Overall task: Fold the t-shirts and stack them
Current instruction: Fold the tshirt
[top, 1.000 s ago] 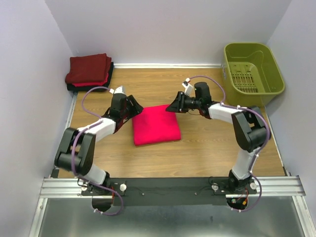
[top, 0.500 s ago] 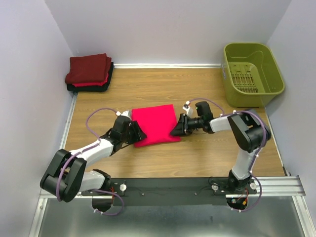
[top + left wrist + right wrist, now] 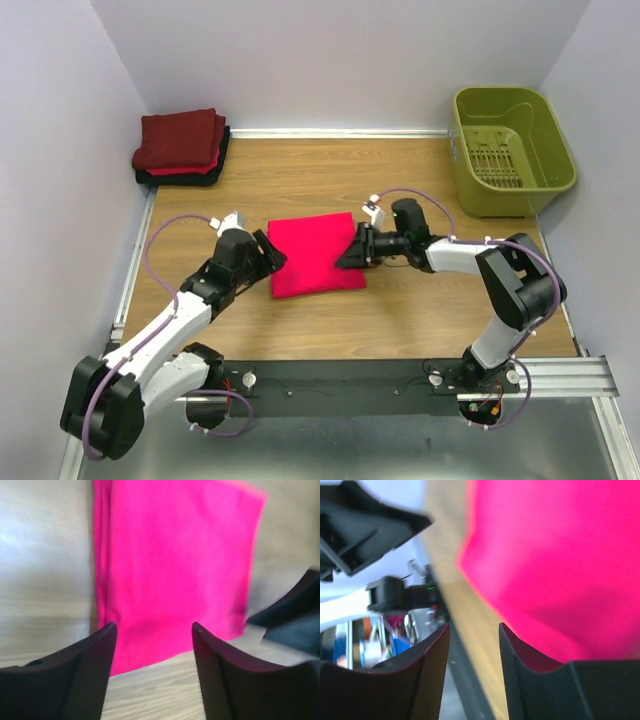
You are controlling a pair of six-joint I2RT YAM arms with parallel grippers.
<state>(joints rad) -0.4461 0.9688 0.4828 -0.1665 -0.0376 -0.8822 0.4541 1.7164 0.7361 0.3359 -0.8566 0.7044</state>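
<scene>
Now: folded pink tee (image 3: 312, 255) flat on desk (image 3: 420, 300), claws either side.
L claw (image 3: 277, 257) spread, nothing betw. fingers, just beside tee's left edge; R claw (image 3: 348, 252) spread too, at tee's right edge, contact unclear. Folded stack (image 3: 180, 145) (maroon, red, black) in far-left corner, well apart; green basket (image 3: 512, 150) far right.

We see one folded t-shirt (image 3: 312, 254) lying flat near the middle of the table (image 3: 330, 180). Our left gripper (image 3: 272, 255) sits just beside its left edge, and our right gripper (image 3: 350, 255) sits just beside its right edge, so the shirt lies between them. Far back in the left corner, a stack of folded t-shirts (image 3: 180, 148) rests on the table. Far back in the right corner stands the basket (image 3: 555, 150), well apart from the stack.
</scene>
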